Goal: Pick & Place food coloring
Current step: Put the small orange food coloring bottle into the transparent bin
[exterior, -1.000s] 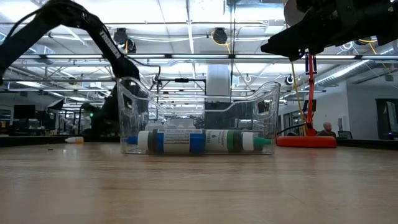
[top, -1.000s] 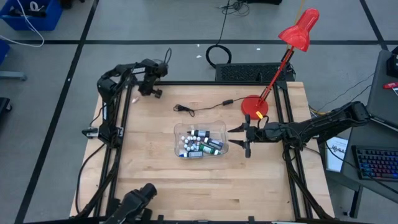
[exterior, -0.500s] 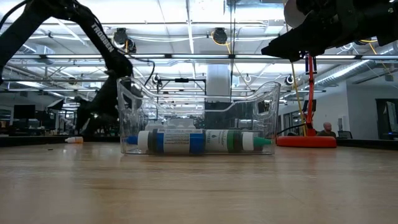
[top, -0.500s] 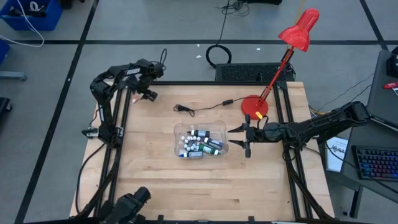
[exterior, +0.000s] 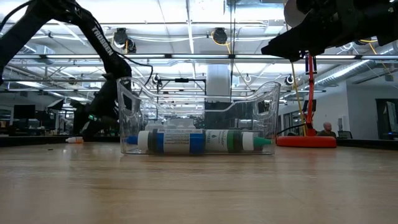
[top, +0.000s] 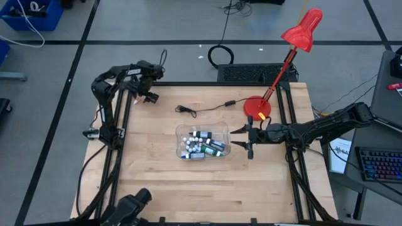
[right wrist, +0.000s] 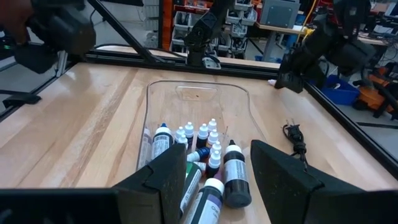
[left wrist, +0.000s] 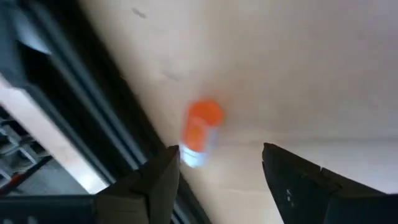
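Observation:
A clear plastic tub point(top: 221, 134) stands mid-table with several food coloring bottles point(top: 201, 145) lying and standing inside it point(right wrist: 208, 149). One small orange bottle with a white cap point(left wrist: 200, 132) lies on its side on the wood at the far left corner point(exterior: 73, 140). My left gripper point(left wrist: 219, 152) hangs open just over this bottle, slanting down, one finger on either side of its cap end, at the far left point(top: 149, 95). My right gripper point(top: 236, 139) hovers open and level just right of the tub, above the table point(right wrist: 217, 180).
A red desk lamp stands with its base point(top: 257, 108) at the far right, and its black cord point(top: 204, 108) runs across the far half of the table. Black frame rails point(top: 119, 125) line both side edges. Bare wood point(top: 207, 188) fills the near half.
My left gripper has moved toward the table's left edge and come over the orange bottle, rolling slightly. The bottle has stayed where it lay. The right arm has kept still.

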`<state>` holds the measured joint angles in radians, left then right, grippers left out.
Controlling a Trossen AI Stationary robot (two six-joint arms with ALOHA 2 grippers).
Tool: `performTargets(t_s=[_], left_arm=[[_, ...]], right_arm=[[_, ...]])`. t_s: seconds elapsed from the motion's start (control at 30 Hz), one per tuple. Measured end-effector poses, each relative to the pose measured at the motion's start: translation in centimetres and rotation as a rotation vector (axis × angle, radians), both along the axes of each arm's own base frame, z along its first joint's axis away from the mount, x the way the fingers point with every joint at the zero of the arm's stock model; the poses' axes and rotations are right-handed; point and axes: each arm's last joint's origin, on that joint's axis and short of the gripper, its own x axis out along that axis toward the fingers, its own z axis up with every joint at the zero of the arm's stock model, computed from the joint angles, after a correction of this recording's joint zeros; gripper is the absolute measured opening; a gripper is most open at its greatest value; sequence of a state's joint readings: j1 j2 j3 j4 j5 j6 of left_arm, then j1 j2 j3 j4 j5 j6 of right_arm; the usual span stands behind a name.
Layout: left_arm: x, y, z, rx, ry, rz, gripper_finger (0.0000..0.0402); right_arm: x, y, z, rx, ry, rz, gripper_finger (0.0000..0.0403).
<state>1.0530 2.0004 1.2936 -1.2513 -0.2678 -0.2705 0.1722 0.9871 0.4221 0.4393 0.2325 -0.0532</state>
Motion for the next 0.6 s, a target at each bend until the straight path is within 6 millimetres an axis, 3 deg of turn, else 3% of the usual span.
performTargets(t_s=[0.33, 0.6], left_arm=[[1.3, 1.2, -2.8, -0.111, 0.152, 0.065, 0.0211], [1.5, 1.6, -3.1, -0.103, 0.162, 0.089, 0.0211]], right_arm=[[0.0, 0.0, 0.0, 0.016, -0.005, -0.002, 0.0171], [0.0, 0.1, 0.0, 0.022, 0.001, 0.003, 0.0171]])
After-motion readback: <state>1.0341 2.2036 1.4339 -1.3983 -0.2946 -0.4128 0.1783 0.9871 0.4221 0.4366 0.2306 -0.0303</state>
